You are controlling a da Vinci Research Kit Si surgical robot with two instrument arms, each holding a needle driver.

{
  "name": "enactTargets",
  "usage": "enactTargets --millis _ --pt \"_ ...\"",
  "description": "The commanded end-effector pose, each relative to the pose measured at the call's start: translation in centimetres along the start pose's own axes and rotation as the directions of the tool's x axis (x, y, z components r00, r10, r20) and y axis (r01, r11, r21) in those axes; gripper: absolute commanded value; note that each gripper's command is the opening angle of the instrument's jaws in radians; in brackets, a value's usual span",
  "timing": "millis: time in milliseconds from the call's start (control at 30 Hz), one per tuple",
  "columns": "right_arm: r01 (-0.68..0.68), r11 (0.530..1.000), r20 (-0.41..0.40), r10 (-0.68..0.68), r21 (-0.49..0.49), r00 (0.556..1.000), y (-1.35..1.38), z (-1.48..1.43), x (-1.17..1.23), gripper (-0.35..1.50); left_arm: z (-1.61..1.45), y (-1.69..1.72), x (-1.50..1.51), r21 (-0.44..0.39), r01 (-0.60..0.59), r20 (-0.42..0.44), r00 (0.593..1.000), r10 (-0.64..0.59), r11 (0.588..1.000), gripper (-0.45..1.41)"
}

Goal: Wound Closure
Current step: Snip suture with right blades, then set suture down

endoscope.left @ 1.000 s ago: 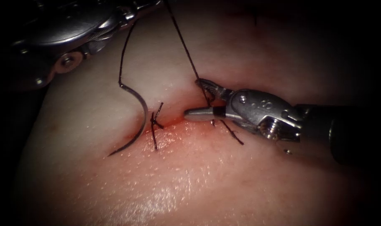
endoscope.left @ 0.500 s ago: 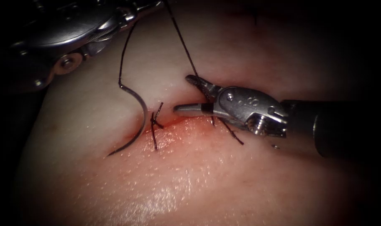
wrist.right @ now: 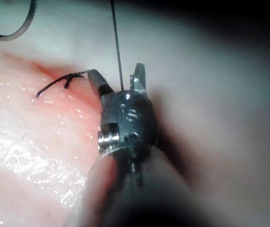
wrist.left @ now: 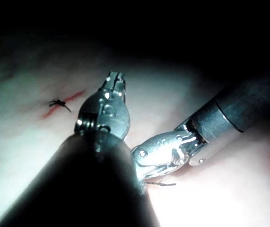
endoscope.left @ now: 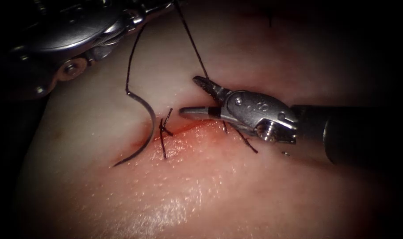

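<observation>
- The needle [endoscope.left: 141, 128] lies free on the tissue [endoscope.left: 201, 194], just left of the cut [endoscope.left: 188, 129] and not driven into it; neither tool holds it. Its place matches that of a second ago.
- The thread [endoscope.left: 129, 62] climbs from the needle's upper end toward the left pincer [endoscope.left: 159, 6] at the far left. A second strand [endoscope.left: 192, 42] drops from there to the cut.
- A knotted stitch with short cut ends [endoscope.left: 165, 130] sits on the cut just right of the needle, and another [endoscope.left: 245, 141] lies farther right, partly under the right tool.
- The right pincer [endoscope.left: 197, 95] has slid leftward along the cut over the last second, with its jaws spread throughout. The taut strand now runs between the jaws without being gripped, as the right wrist view confirms [wrist.right: 118, 78].
- The left pincer appears clenched on the thread at the far edge, which keeps that strand tight; the left wrist view shows its tip [wrist.left: 115, 81] pressed together.
- Judgement: the right tool is lining up on the strand close above the cut, not yet closed on it.
- Red fluid [endoscope.left: 183, 137] tints the tissue around the cut.
</observation>
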Motion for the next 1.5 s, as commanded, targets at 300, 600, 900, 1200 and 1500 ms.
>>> enactTargets --millis 300,600,900,1200,1500 --pt "0.007 1.000 -0.004 -0.007 -0.002 1.000 -0.03 0.15 -0.08 0.76 0.08 -0.01 0.01 -0.006 -0.007 0.000 1.000 0.007 1.000 -0.45" --pt "-0.163 0.986 0.001 0.163 -0.016 0.987 -0.06 0.14 -0.02 -0.35 0.08 0.02 0.02 -0.014 -0.013 0.006 1.000 0.013 1.000 -0.45" --pt "-0.209 0.977 -0.040 0.207 -0.042 0.977 0.25 -0.39 0.02 1.34 -0.21 0.17 -0.02 -0.035 -0.031 -0.005 1.000 0.031 0.999 -0.45" --pt "-0.111 0.994 -0.101 0.109 -0.019 0.989 0.92 -1.47 0.22 1.47 -0.40 0.96 -0.33 -0.111 -0.099 0.046 0.993 0.105 0.989 -0.45" --pt "0.189 0.981 -0.070 -0.192 -0.049 0.979 1.37 -2.10 0.28 1.09 -0.01 1.57 -1.40 -0.218 -0.052 0.219 0.971 0.101 0.975 -0.45"
